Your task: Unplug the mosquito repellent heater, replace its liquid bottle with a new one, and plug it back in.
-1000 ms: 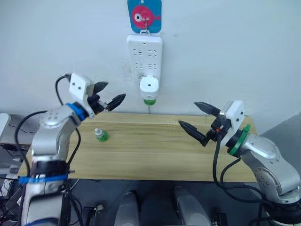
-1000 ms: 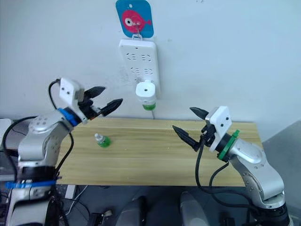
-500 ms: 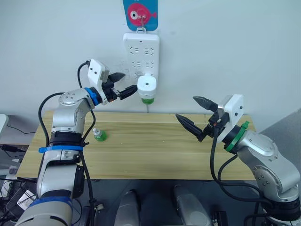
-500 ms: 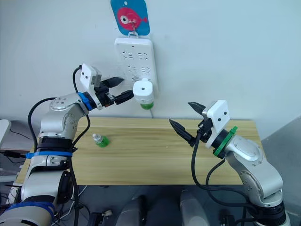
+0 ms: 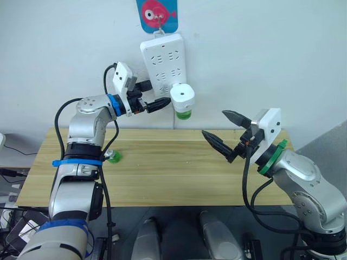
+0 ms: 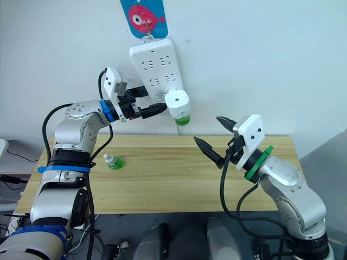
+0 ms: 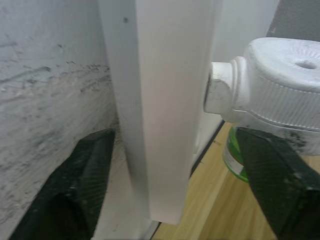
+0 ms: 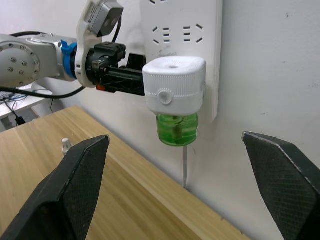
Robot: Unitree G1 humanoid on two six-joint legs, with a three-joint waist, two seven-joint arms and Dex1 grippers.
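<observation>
Task just starting: heater (image 5: pixel 182 97) w/ its green bottle (image 8: pixel 177 129) is plugged into the power strip (image 5: pixel 162 57) on the wall. Spare bottle (image 6: pixel 114 161) waits on the table (image 5: pixel 179 173). Left gripper (image 5: pixel 157 97), fingers apart, straddles the strip; 1 s ago it was off to the strip's left. Right gripper (image 5: pixel 225 132) hangs open.

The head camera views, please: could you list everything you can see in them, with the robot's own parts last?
Power strip: one, white, hanging on the wall, tilted.
Fish hook plate: one, blue with a pink fish, on the wall above the strip.
Mosquito repellent heater: one, white, plugged into the strip's lower end, with a green bottle under it.
Spare bottle: one, green, on the table's left part.
Table: one, light wood, against the wall.
Left gripper: black fingers open astride the strip's lower end.
Right gripper: black fingers open, above the table.
</observation>
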